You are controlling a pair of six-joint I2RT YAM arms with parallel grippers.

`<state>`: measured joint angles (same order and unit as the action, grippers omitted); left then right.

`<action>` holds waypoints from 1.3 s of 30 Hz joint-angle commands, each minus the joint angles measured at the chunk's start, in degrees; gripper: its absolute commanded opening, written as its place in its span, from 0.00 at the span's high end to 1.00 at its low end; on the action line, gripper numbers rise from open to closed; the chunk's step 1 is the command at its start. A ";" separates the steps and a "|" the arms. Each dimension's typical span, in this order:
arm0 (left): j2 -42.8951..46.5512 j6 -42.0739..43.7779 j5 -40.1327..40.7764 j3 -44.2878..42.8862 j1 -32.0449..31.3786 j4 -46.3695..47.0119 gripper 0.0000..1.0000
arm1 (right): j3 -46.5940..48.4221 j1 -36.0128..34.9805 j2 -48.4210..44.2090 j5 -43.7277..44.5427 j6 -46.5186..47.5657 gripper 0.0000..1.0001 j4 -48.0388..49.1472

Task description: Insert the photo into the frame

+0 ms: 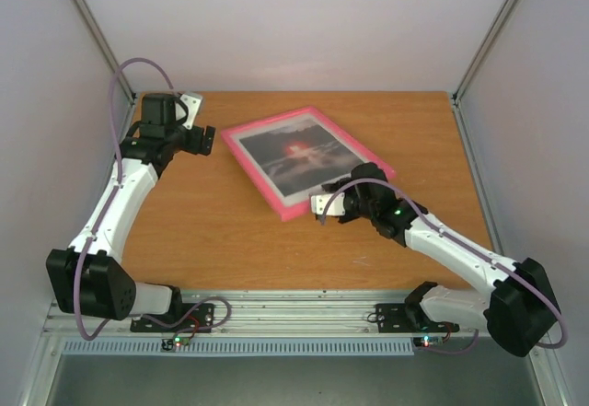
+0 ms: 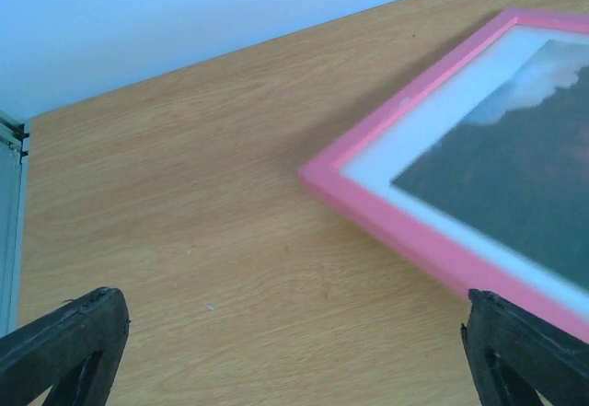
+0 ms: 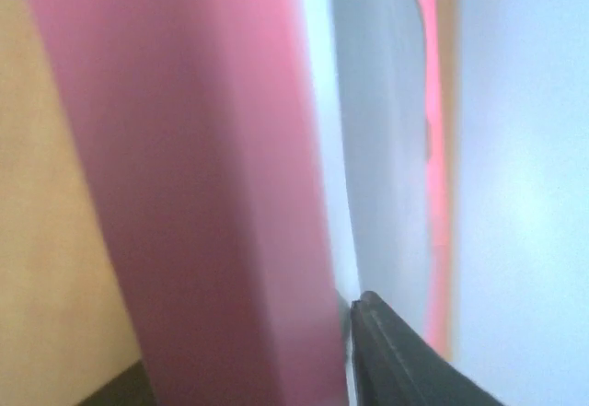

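The photo [image 1: 296, 153] lies in the smooth pink frame [image 1: 253, 171]. Only its wrist view shows the right end effector [image 3: 258, 360] pinching the frame's edge. The left end effector [image 2: 293, 332] is released.

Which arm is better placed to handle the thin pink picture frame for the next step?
Right. The right gripper is at the near edge of the thin pink picture frame, one finger against its rail. The open left gripper hangs over bare wooden table beside a corner, touching nothing.

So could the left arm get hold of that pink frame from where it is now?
Probably yes. The left arm has its jaws open, facing a corner of the frame, with only bare table between.
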<state>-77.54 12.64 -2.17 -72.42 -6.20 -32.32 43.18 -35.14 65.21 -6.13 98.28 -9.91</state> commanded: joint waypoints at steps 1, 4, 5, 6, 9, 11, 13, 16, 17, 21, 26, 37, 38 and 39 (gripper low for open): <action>0.66 0.14 -1.74 -0.88 0.22 2.11 0.01 | -2.67 -2.34 2.08 -6.59 -4.55 0.56 -1.88; 0.40 0.81 -2.63 -1.34 0.18 2.07 0.01 | -2.34 -2.83 3.31 -8.83 -5.76 0.43 -6.97; 0.46 1.16 -3.04 -1.34 0.21 1.79 0.01 | -2.30 -2.83 3.38 -10.19 -6.00 0.38 -8.63; 0.48 1.67 -3.42 -1.37 0.22 1.47 0.01 | -2.15 -2.88 3.28 -11.09 -6.00 0.32 -10.17; 0.59 2.09 -4.36 -1.15 0.22 0.63 0.01 | -1.18 -2.83 3.09 -13.09 -5.93 0.16 -14.74; 0.55 2.29 -5.10 -0.84 0.22 0.38 0.01 | -0.19 -2.83 3.21 -13.58 -6.05 0.09 -17.95; 0.36 2.35 -6.27 -0.40 0.22 -0.10 0.01 | 0.85 -2.83 3.39 -13.09 -6.61 0.05 -21.51; -2.19 2.79 -7.00 -2.75 0.22 -5.09 0.01 | 3.27 -1.91 4.28 -11.57 -9.95 0.02 -24.84; -3.80 2.73 -6.20 -4.54 0.22 -7.77 0.01 | 4.87 -0.96 4.97 -11.71 -11.38 0.02 -26.61; -7.90 3.01 -4.95 -8.03 0.22 -13.81 0.01 | 13.22 6.36 10.13 -16.45 -18.47 0.01 -33.37; -8.08 1.52 -8.96 -7.24 0.22 -13.35 0.01 | 25.37 17.69 19.17 -22.73 -28.42 0.01 -40.08; -7.54 -2.25 -13.90 -2.96 0.22 -13.17 0.01 | 50.86 31.07 45.68 -35.27 -46.91 0.03 -53.01; -7.33 -2.35 -13.79 -2.57 0.22 -13.05 0.01 | 53.22 32.00 48.14 -35.64 -48.57 0.02 -53.36; -7.12 -2.42 -13.43 -2.29 0.22 -13.02 0.01 | 55.12 32.46 50.49 -35.46 -49.93 0.03 -53.51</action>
<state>-85.78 12.36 -13.96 -76.51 -6.17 -45.95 91.59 -5.28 107.94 -36.80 57.80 -57.52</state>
